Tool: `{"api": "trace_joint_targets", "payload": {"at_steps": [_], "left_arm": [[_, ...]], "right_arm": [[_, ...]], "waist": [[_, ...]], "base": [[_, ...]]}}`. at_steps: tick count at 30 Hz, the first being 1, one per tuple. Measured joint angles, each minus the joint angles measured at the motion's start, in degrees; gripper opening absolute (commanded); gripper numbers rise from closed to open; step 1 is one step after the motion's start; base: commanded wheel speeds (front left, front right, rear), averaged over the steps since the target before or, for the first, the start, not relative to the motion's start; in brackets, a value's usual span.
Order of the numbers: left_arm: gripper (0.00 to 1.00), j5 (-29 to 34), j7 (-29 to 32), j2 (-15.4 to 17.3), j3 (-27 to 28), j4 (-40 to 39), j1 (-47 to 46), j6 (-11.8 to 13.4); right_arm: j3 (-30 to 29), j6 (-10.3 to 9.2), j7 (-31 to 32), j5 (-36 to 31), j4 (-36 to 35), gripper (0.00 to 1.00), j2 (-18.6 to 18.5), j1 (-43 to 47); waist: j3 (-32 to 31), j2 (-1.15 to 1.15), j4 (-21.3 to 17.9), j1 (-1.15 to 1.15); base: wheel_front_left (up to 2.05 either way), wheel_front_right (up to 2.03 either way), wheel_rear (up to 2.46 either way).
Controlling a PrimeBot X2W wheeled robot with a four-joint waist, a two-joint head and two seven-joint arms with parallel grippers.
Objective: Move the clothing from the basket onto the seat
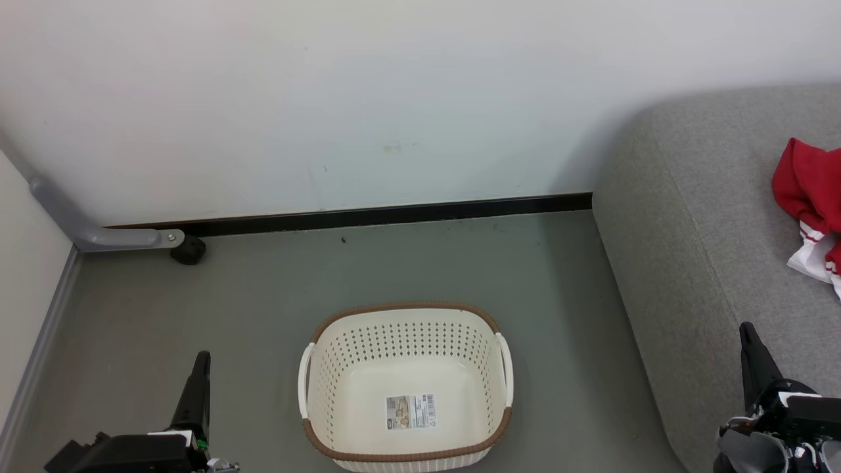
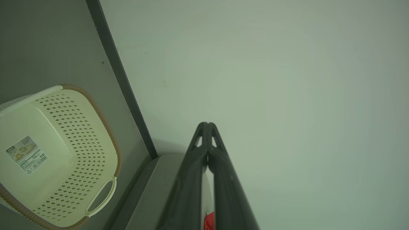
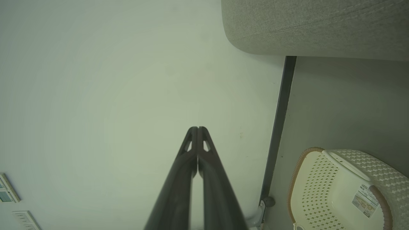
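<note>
Red clothing (image 1: 811,197) on seat (image 1: 690,217); basket (image 1: 407,453) bare

Corner of a home-like living room. Grey upholstered sofa seat (image 1: 690,217) just beside the right jaws, red clothing (image 1: 811,184) lying on it; cream perforated laundry basket (image 1: 401,341) on the grey floor (image 1: 263,295) between the left jaws and the right jaws; plain white wall (image 1: 328,98) with black skirting (image 1: 394,212) beyond both; small wall panels (image 3: 8,190) left of the right jaws in the right wrist view.
</note>
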Motion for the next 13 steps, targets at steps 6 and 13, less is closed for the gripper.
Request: {"api": "trace_joint_targets", "payload": {"at_steps": [6,13], "left_arm": [[0.0,0.0,0.0,0.0,0.0,0.0,0.0,0.0],[0.0,0.0,0.0,0.0,0.0,0.0,0.0,0.0]], "right_arm": [[0.0,0.0,0.0,0.0,0.0,0.0,0.0,0.0],[0.0,0.0,0.0,0.0,0.0,0.0,0.0,0.0]], "waist": [[0.0,0.0,0.0,0.0],[0.0,0.0,0.0,0.0]], "base": [[0.0,0.0,0.0],[0.0,0.0,0.0]]}}
